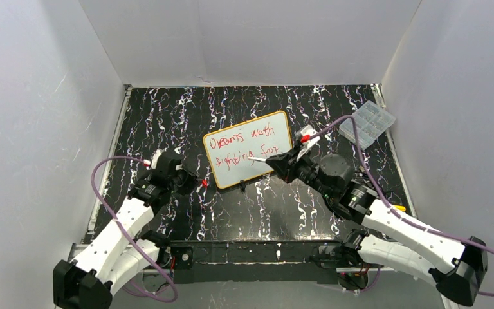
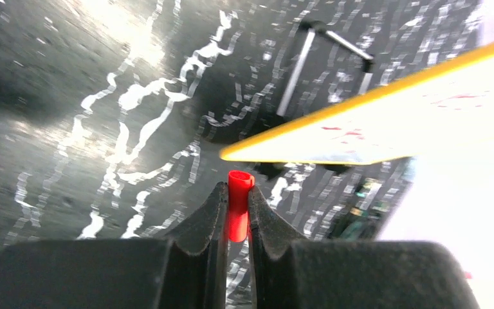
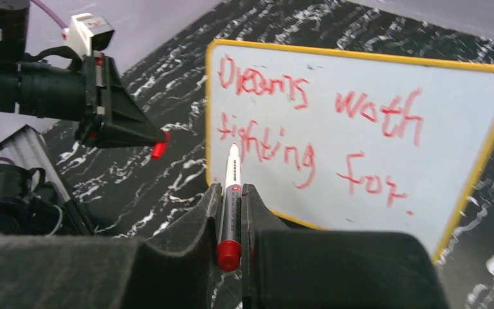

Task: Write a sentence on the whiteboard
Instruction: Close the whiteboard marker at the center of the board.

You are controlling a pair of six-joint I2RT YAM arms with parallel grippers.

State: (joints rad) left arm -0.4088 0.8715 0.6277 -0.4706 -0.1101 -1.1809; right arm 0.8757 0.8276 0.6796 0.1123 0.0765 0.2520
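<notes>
The whiteboard [image 1: 251,149], white with a yellow frame, stands tilted on black clip feet at the table's middle. It also shows in the right wrist view [image 3: 366,129] and its lower edge in the left wrist view [image 2: 386,119]. The sentence [image 3: 315,138] in red reads about "Dreams woth fighting for." in two lines. My right gripper [image 1: 282,164] is shut on a marker [image 3: 229,199] with a red end, its white tip over the board's middle. My left gripper [image 1: 196,183] is shut on a red marker cap [image 2: 238,206], left of the board.
A clear plastic compartment box [image 1: 367,122] lies at the back right. White walls enclose the black marbled table [image 1: 167,122] on three sides. A wire stand [image 2: 325,58] shows behind the board in the left wrist view. Purple cables loop from both arms.
</notes>
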